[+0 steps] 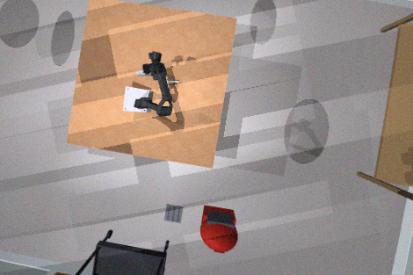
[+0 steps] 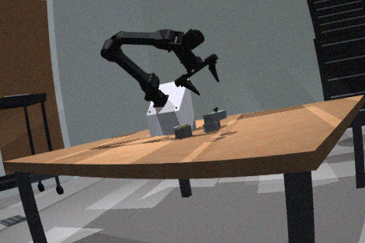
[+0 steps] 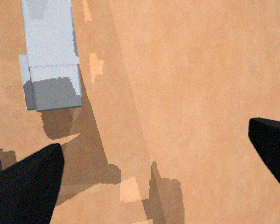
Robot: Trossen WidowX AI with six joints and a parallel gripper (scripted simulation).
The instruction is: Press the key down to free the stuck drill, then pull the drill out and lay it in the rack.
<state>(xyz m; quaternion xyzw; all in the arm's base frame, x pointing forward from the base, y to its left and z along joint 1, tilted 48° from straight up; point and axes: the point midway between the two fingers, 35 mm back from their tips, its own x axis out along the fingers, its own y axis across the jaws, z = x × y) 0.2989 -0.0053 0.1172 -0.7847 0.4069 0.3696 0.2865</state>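
Observation:
My gripper (image 1: 154, 56) (image 2: 206, 85) (image 3: 156, 139) is open and empty, raised well above the wooden table (image 1: 110, 32) (image 2: 272, 133) (image 3: 200, 75). The yellow-green drill (image 1: 175, 82) (image 2: 182, 126) lies in the small dark rack (image 2: 182, 132) on the table, below and in front of the gripper. The grey housing (image 1: 141, 73) (image 2: 213, 120) with the dark key (image 2: 216, 109) on top stands beside the rack. In the wrist view a light grey block (image 3: 50, 60) sits at the upper left, away from both fingers; the drill is out of that view.
The arm's white base block (image 1: 130, 97) (image 2: 176, 106) stands behind the rack. A black chair (image 2: 342, 40) is past the table's right corner, and a dark cart (image 2: 23, 100) is at the left. A red seat (image 1: 218, 227) is on the floor.

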